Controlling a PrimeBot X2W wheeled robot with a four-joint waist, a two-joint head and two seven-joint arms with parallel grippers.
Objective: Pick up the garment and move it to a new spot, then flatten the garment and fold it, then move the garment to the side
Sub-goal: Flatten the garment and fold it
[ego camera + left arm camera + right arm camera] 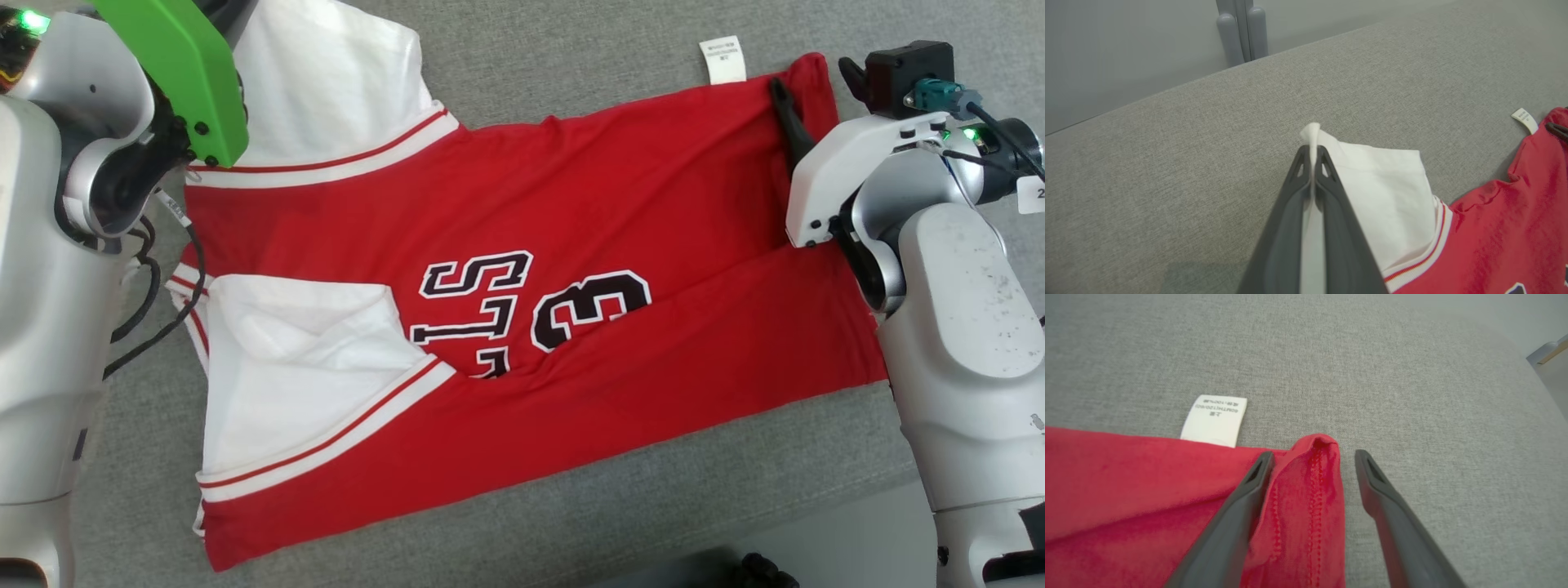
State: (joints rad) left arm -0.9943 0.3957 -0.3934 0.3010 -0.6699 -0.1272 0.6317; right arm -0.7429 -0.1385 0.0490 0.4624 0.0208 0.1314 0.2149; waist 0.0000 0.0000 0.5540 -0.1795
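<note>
Tabletop (571,523): we work over a grey fabric-covered tabletop that carries the whole garment; bare cloth runs on beyond both sets of jaws.
Garment (571,212): we see the red jersey with white sleeves and black lettering lying spread and mostly flat between our two arms, one long fold already laid along its length.
Step in hand: we judge this to be the folding step, with both far corners being taken for a second fold.
Left gripper (1312,157): our jaws are pressed together on the tip of the far white sleeve (1388,196), a pinch of white cloth standing out just past the fingertips.
Right gripper (1312,467): our jaws stand wide, straddling the raised red hem corner (1316,457); the cloth touches the left finger and stands apart from the right one.
Care label (1214,420): it lies flat just beyond the left finger, outside the jaws.
Next move: we think the right jaws must shut on the hem corner alone, then both arms lift evenly.
</note>
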